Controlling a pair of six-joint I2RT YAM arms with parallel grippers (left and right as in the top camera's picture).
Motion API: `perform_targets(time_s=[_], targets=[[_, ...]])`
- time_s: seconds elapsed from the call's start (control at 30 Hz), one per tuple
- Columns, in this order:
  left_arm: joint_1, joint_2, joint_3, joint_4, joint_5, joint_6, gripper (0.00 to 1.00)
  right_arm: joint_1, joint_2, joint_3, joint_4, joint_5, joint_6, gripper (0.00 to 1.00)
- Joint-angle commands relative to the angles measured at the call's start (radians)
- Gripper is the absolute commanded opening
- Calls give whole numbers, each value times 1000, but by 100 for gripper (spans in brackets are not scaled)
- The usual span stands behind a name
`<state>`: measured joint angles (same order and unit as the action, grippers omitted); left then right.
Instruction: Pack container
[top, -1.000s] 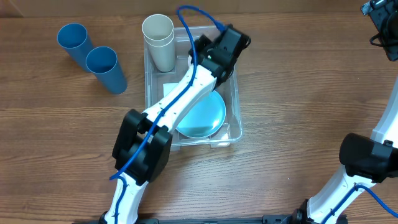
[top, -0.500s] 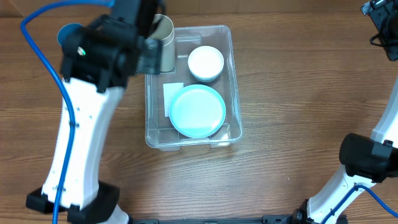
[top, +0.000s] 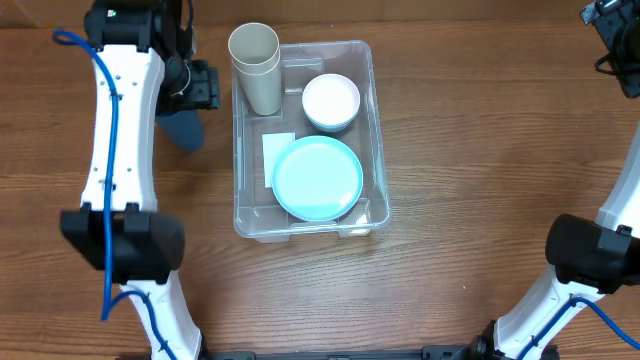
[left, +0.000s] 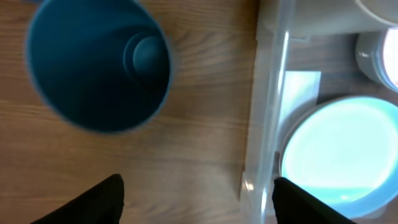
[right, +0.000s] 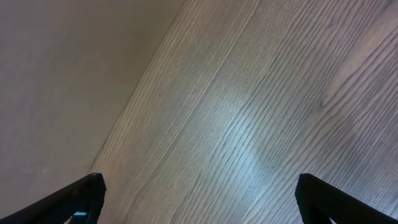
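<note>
**Overhead.** The left gripper (top: 196, 86) has withdrawn from the container (top: 379, 140) at frame centre to the upper left. This uncovers a white bowl (top: 331, 100), which sits inside with a teal plate (top: 318, 178) and a cream cup (top: 253, 66). Packing is probably moving on to the blue cup (top: 186, 132), which the arm largely hides.

**Left wrist.** The jaws stand wide and hold nothing. The blue cup (left: 99, 62) at upper left is blurred. The container wall (left: 266, 106) crosses at right.

**Right wrist.** The right gripper (right: 208, 205) has its jaws wide and empty. Only the bare table (right: 249, 124) and a plain surface beyond its edge show.
</note>
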<state>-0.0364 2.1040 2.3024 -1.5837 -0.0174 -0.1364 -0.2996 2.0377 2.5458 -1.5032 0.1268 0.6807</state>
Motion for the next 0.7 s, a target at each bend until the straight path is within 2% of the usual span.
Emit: perform_targets(time_s=[0.0, 0.27, 0.4, 0.67], targets=[[20, 76, 2, 37, 36, 39, 72, 1, -8, 6, 5, 3, 4, 100], [27, 116, 2, 101, -2, 74, 62, 1, -8, 6, 5, 3, 4, 100], [30, 116, 2, 107, -25, 74, 42, 1, -8, 6, 5, 3, 5, 100], [34, 117, -37, 166, -98, 74, 43, 1, -8, 6, 5, 3, 5, 100]])
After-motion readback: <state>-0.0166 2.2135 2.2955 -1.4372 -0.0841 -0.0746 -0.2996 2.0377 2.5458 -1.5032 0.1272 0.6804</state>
